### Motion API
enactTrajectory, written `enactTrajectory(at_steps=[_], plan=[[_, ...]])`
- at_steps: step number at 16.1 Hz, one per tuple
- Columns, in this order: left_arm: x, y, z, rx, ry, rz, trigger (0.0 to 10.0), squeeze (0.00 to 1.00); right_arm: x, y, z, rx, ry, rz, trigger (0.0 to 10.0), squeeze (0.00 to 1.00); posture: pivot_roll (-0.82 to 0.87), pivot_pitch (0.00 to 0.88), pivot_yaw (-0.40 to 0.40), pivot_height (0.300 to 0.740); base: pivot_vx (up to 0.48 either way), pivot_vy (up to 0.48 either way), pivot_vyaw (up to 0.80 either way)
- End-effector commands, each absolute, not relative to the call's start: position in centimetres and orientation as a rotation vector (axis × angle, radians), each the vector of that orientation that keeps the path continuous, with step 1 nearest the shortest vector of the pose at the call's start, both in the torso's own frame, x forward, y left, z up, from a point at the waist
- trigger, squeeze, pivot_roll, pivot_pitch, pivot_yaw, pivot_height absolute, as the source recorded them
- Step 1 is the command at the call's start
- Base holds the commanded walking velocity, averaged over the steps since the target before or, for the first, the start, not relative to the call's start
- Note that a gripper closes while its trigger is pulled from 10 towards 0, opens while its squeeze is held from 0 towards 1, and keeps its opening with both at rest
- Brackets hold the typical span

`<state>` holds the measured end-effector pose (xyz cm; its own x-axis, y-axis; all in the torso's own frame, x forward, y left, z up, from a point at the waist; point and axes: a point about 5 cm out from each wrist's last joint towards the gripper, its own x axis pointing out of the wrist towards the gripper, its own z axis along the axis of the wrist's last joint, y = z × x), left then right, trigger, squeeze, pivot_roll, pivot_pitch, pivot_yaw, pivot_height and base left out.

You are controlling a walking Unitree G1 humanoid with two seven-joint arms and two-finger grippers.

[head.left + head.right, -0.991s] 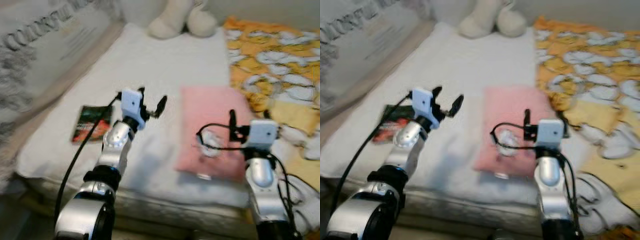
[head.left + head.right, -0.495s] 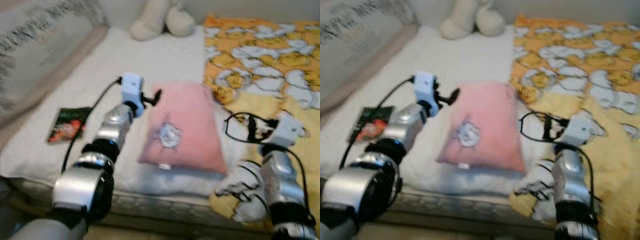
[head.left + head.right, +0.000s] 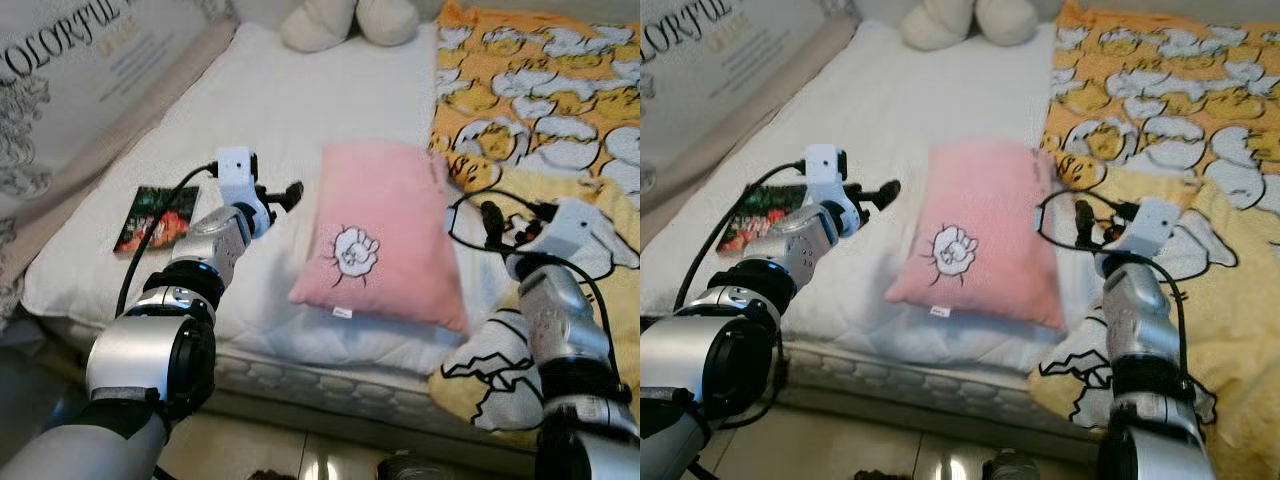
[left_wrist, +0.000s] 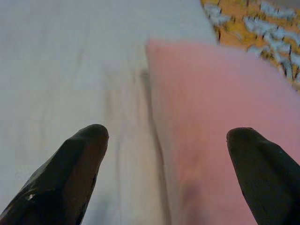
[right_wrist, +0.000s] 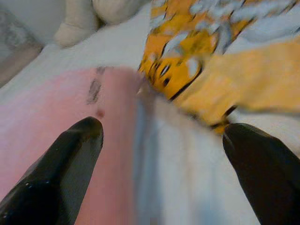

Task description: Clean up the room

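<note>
Since half a second ago our view has drawn back and sharpened, and our right gripper [image 3: 487,215] now hangs just off the pink pillow's [image 3: 385,230] right edge instead of higher over the blanket. Nearest us, at the bottom of the frame, we see a strip of pale floor [image 3: 270,455] and the quilted mattress edge [image 3: 330,385]. Our left gripper [image 3: 288,192] hovers over the white sheet [image 3: 300,100] at centre left, fingers spread wide, just beside the pillow's left edge (the wrist view shows sheet and pillow between its tips). Our right gripper is likewise spread apart, holding nothing, between pillow and the yellow-orange duck-print blanket [image 3: 540,90] that fills the right side. The pillow lies flat in the middle, its near corner close to the mattress edge. A small dark book [image 3: 158,217] lies at left, well apart from the pillow. Open sheet stretches toward the upper centre, where a cream plush toy [image 3: 350,20] sits. A printed panel [image 3: 80,70] lines the upper left.
</note>
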<state>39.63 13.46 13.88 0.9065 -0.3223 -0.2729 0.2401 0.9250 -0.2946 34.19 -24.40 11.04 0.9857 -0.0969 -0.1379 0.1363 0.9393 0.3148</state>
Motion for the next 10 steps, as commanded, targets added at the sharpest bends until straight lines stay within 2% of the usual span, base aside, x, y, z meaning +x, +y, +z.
enactTrajectory(at_steps=[1, 4, 6, 8, 10], plan=[[39.3, 13.7, 13.2, -0.284, 0.373, -0.299, 10.0, 0.0, 34.7, -23.6, 10.4, 0.418, 0.177, -0.084, 10.0, 0.0, -0.3, 0.183, 0.098, 0.74, 0.0, 0.0, 0.0], [39.1, 12.9, 12.6, -0.39, 0.393, -0.293, 10.0, 0.0, 35.8, -21.9, 10.1, 0.521, 0.202, -0.04, 10.0, 0.0, -0.26, 0.245, 0.085, 0.74, 0.0, 0.0, 0.0], [38.7, 11.4, 12.0, -0.472, 0.419, -0.334, 10.0, 0.0, 36.3, -20.2, 10.2, 0.531, 0.214, 0.02, 10.0, 0.0, -0.25, 0.283, 0.077, 0.74, 0.0, 0.0, 0.0], [38.5, 9.1, 12.3, -0.541, 0.405, -0.429, 10.0, 0.0, 36.9, -18.1, 10.4, 0.574, 0.214, 0.084, 10.0, 0.0, -0.24, 0.293, 0.077, 0.74, 0.0, 0.0, 0.0], [38.2, 8.0, 12.4, -0.548, 0.403, -0.491, 10.0, 0.0, 37.0, -16.8, 10.1, 0.595, 0.23, 0.109, 10.0, 0.0, -0.24, 0.288, 0.081, 0.74, 0.0, 0.0, 0.0]])
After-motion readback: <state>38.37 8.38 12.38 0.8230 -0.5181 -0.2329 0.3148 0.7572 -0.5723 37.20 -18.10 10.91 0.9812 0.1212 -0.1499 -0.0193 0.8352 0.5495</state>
